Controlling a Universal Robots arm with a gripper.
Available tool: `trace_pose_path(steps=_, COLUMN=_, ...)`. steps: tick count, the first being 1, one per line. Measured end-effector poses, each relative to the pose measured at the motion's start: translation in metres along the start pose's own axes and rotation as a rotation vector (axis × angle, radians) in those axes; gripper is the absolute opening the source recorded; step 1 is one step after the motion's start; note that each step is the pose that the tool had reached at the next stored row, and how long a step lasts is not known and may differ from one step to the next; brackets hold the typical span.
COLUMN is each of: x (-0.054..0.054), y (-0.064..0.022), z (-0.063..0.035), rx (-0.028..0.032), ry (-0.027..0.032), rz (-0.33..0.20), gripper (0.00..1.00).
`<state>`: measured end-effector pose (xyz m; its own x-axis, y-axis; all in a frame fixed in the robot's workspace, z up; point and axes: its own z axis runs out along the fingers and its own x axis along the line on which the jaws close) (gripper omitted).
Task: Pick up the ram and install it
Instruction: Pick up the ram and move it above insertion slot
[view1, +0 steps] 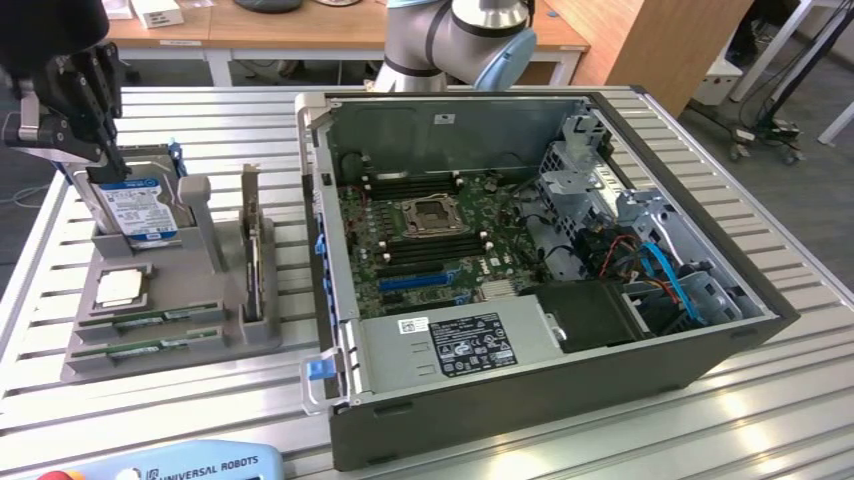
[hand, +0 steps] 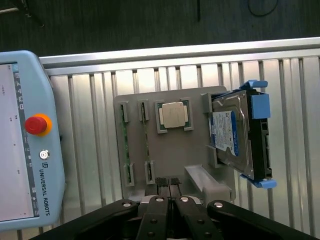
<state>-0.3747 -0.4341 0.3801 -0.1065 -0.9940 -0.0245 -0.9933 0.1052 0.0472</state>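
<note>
The black tool (hand: 167, 185) is closed on nothing, hanging over the grey plastic holder (hand: 172, 157). Two thin green ram sticks (hand: 124, 145) sit in its slots, untouched.

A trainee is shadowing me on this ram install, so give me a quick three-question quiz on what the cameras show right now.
1. How many ram sticks sit in the holder?
2. True or false: the gripper holds one of them.
3. What lies in the holder's square pocket: A fan, B CPU, C battery?

Key: 1 two. 2 false; it is shut and empty. 3 B.
</note>
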Motion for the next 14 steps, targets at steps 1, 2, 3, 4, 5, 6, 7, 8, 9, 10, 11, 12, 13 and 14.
trace_pose_path(steps=1, x=0.0000, y=0.0000, z=0.0000, rx=0.0000, ry=0.0000, rz=0.000, gripper=0.10)
trace_pose_path(steps=2, x=0.0000, y=0.0000, z=0.0000, rx=0.0000, ry=0.0000, rz=0.000, gripper=0.10)
trace_pose_path(steps=3, x=0.0000, y=0.0000, z=0.0000, rx=0.0000, ry=0.0000, rz=0.000, gripper=0.10)
trace_pose_path(steps=4, x=0.0000, y=0.0000, z=0.0000, rx=0.0000, ry=0.0000, rz=0.000, gripper=0.10)
trace_pose_path(steps=5, x=0.0000, y=0.0000, z=0.0000, rx=0.0000, ry=0.0000, rz=0.000, gripper=0.10)
trace_pose_path(steps=6, x=0.0000, y=0.0000, z=0.0000, rx=0.0000, ry=0.0000, rz=0.000, gripper=0.10)
trace_pose_path(steps=7, x=0.0000, y=0.0000, z=0.0000, rx=0.0000, ry=0.0000, rz=0.000, gripper=0.10)
trace_pose_path(steps=8, x=0.0000, y=0.0000, z=0.0000, rx=-0.0001, ry=0.0000, rz=0.000, gripper=0.10)
trace_pose_path(steps=9, x=0.0000, y=0.0000, z=0.0000, rx=-0.0001, ry=0.0000, rz=0.000, gripper=0.11)
trace_pose_path(steps=10, x=0.0000, y=0.0000, z=0.0000, rx=0.0000, ry=0.0000, rz=0.000, gripper=0.11)
trace_pose_path(steps=11, x=0.0000, y=0.0000, z=0.0000, rx=0.0000, ry=0.0000, rz=0.000, gripper=0.17)
trace_pose_path(steps=12, x=0.0000, y=0.0000, z=0.0000, rx=0.0000, ry=0.0000, rz=0.000, gripper=0.17)
trace_pose_path(steps=13, x=0.0000, y=0.0000, z=0.0000, rx=0.0000, ry=0.0000, rz=0.000, gripper=0.24)
trace_pose_path(steps=14, x=0.0000, y=0.0000, z=0.0000, rx=0.0000, ry=0.0000, rz=0.000, gripper=0.24)
